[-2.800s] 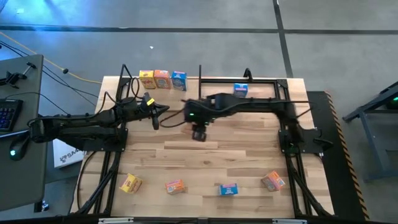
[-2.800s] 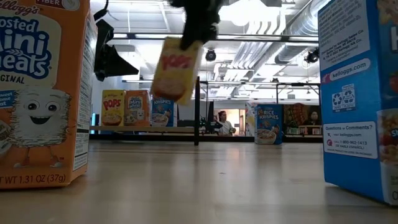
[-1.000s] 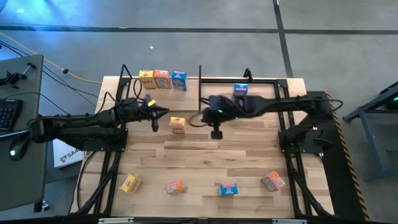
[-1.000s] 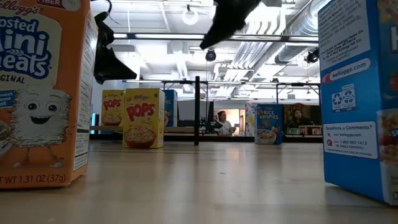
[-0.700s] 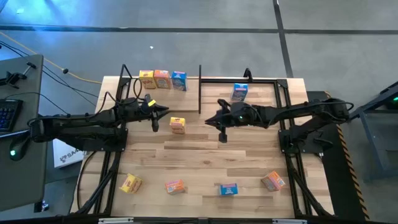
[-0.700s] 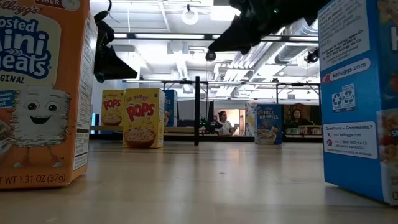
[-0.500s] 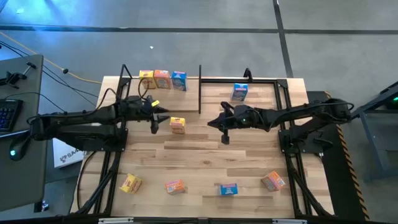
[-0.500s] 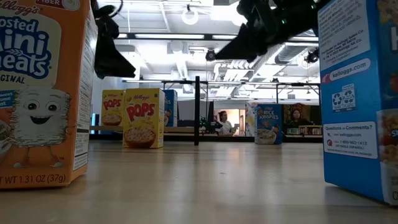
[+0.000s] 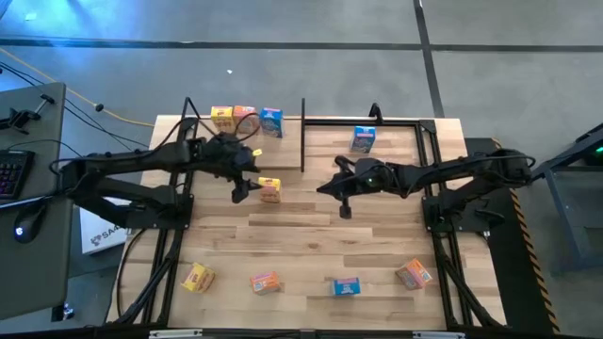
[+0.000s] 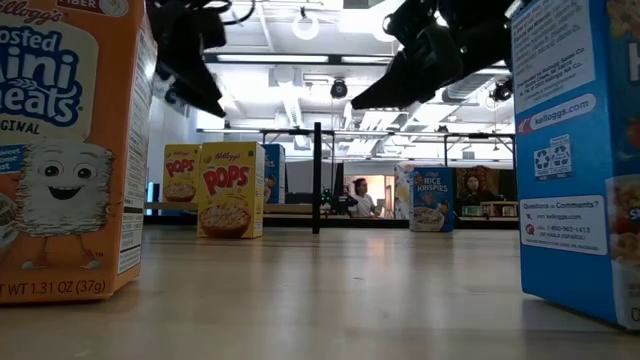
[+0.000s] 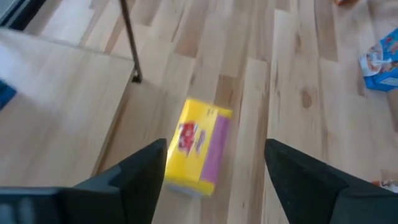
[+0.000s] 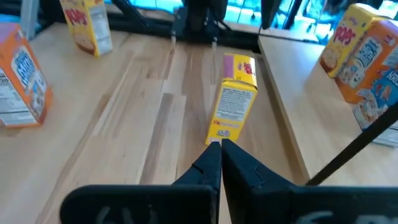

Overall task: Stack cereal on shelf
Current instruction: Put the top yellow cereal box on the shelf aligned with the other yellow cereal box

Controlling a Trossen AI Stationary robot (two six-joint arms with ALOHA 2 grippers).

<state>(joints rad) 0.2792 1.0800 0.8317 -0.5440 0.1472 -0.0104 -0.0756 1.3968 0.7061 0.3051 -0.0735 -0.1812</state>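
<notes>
Left gripper [image 9: 239, 195]: fingers spread, holding nothing, above the table just left of the yellow box [image 9: 269, 189].
Yellow box: small upright cardboard carton, red "Pops" lettering on the front, pink side panel; stands on the table [image 9: 377, 235] beside the shelf [image 9: 203, 151] edge, apart from both grippers.
Right gripper [image 9: 344, 209]: fingers pressed together, empty, over mid-table right of the box.

Your worktop [image 9: 311, 226] of pale wood slats stands on grey concrete floor [image 9: 311, 75]. Exposed ducts [image 10: 420, 85] and bright ceiling lights [image 10: 305, 25] overhead. A keyboard [image 9: 8, 174] sits at your left.
</notes>
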